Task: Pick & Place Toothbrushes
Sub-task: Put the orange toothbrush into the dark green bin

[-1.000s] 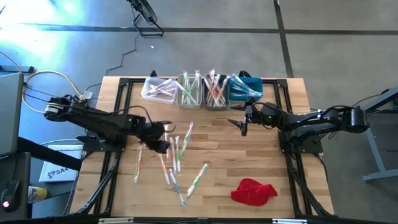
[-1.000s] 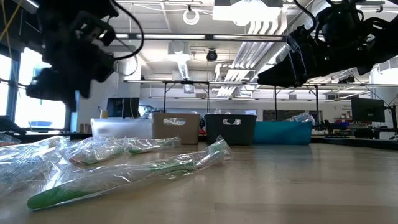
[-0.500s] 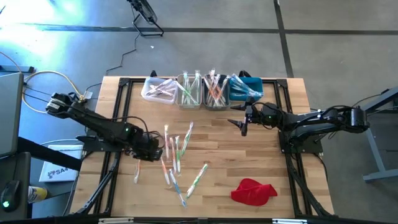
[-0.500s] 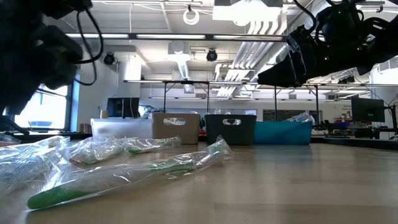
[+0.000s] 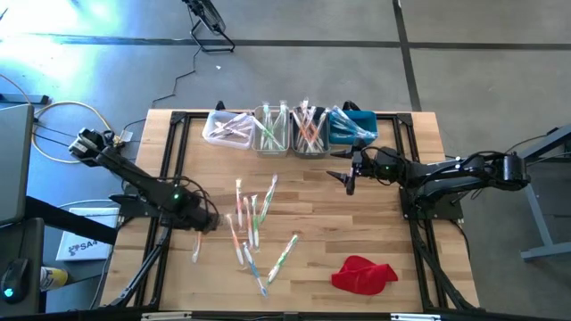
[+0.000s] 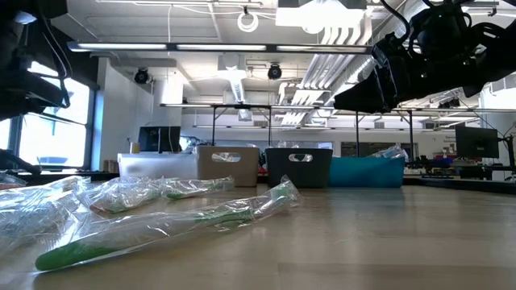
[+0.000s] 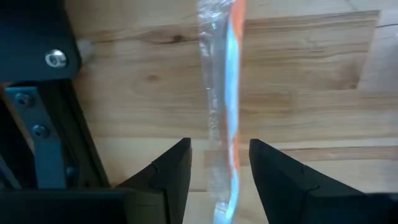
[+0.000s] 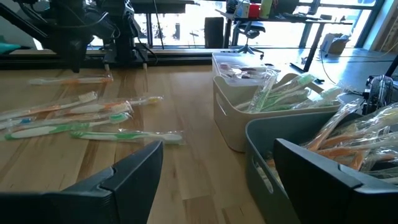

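1. Spreading across the pale wooden butcher-block table [image 5: 375, 223], the loose clear-wrapped plastic toothbrushes [image 5: 252, 223] are lying mostly on the left arm's half, in front of the row of small rectangular plastic bins [image 5: 290, 130] at the far edge, which are already holding many more.

2. Waiting just in front of that bin row, the right gripper [image 5: 343, 176] is hanging with its dark fingers spread wide and holding nothing.

3. Hovering over the leftmost stray of the pile, the left gripper [image 7: 219, 171] is standing with its fingers [image 7: 171, 171] parted, straddling the orange-handled toothbrush in its clear crinkled wrapper [image 7: 225, 93], which is lying flat on the table and is not yet being gripped.

4. Risking a miss: the wrapper is looking slick and loose, so the fingers may be pinching film only and letting the brush slide out on the lift; closing too high would be catching nothing, and the black table frame rail [image 7: 46, 143] just beside the left gripper may be getting bumped.

5. Comparing with a second ago, the left arm has been moving away from the middle of the pile toward the table's left edge, while the right arm is staying put.
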{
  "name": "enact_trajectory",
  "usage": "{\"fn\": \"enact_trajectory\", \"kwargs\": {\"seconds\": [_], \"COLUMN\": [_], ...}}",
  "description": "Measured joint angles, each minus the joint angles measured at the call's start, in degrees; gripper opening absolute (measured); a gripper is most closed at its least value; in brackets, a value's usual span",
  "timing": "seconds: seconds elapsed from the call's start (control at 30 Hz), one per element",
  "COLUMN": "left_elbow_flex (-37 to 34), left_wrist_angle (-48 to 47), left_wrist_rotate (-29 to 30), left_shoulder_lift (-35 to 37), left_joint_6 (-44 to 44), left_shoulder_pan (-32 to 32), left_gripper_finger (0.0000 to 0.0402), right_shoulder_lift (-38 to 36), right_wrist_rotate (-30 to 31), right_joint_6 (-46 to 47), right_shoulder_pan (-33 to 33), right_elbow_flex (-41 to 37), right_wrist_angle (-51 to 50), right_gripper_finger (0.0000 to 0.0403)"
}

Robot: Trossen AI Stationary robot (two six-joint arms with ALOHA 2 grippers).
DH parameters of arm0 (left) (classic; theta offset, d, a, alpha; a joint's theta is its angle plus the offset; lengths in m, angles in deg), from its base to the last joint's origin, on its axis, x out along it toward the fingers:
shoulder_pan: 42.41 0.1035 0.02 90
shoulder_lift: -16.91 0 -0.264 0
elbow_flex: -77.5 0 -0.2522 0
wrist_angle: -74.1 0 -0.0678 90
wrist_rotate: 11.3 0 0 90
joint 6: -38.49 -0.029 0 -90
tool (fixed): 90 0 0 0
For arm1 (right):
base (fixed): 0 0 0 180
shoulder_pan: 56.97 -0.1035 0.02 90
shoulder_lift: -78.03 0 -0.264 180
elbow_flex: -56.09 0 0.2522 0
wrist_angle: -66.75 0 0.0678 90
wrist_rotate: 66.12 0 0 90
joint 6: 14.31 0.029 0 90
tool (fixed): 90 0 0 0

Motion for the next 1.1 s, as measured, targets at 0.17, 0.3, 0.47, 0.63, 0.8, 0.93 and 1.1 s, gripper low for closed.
{"fn": "enact_trajectory", "kwargs": {"seconds": [0.17,0.3,0.47,0.63,0.8,0.93,1.1], "left_elbow_flex": [0.0,-0.44,-2.0,-4.3,-5.29,-5.96,-6.43], "left_wrist_angle": [1.41,1.6,5.0,12.02,13.13,13.46,13.63], "left_wrist_rotate": [0.58,0.76,0.72,0.29,0.09,0.02,-0.11], "left_shoulder_lift": [0.0,-0.59,-2.43,-3.9,-4.39,-4.3,-4.28], "left_joint_6": [0.03,0.03,-0.43,-3.07,-3.03,-3.02,-2.81], "left_shoulder_pan": [-0.41,-0.38,-0.37,-0.3,-0.28,-0.28,-0.26], "left_gripper_finger": [0.0157,0.0157,0.0157,0.0157,0.0157,0.0157,0.0154], "right_shoulder_lift": [0.01,0.02,0.0,0.0,0.02,0.02,0.0], "right_wrist_rotate": [0.0,0.0,0.0,0.0,0.0,0.0,0.0], "right_joint_6": [0.0,-0.03,-0.03,-0.03,-0.03,-0.07,-1.13], "right_shoulder_pan": [0.0,0.0,0.0,0.0,0.0,0.0,0.0], "right_elbow_flex": [0.0,0.0,0.0,0.0,0.0,0.0,0.0], "right_wrist_angle": [0.0,0.0,0.0,0.0,0.02,0.12,0.33], "right_gripper_finger": [0.0298,0.0298,0.0298,0.0298,0.0298,0.0298,0.0298]}}
